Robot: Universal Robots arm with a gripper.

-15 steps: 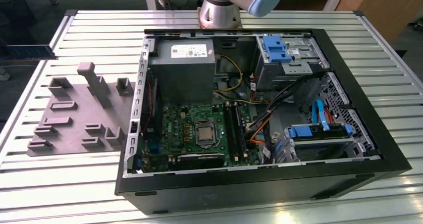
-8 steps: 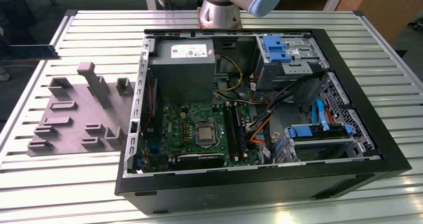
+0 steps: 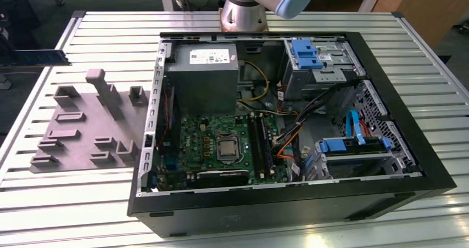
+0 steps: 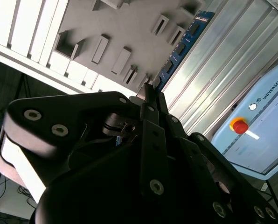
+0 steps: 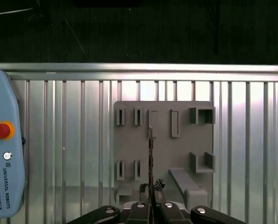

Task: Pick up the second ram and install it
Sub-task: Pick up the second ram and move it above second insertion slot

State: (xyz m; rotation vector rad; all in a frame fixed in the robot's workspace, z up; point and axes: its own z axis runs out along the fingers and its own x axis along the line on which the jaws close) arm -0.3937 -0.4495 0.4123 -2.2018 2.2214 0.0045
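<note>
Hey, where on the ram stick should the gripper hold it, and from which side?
Pinch the ram stick across its two flat faces near the middle of its length, approaching from above its long edge. It is thin and long; the gripper holds it so.

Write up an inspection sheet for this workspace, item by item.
Surface: slatted metal table.
Job's things: second ram gripped edge-on, seen against the grey tray in the first wrist view. The computer case lies open with its motherboard exposed.
Clutter: teach pendant lying on the table.
Grippers: hand shut on the second ram.
Cables: coloured wires bundled inside the case.
Surroundings: arm base at the table's far edge.
</note>
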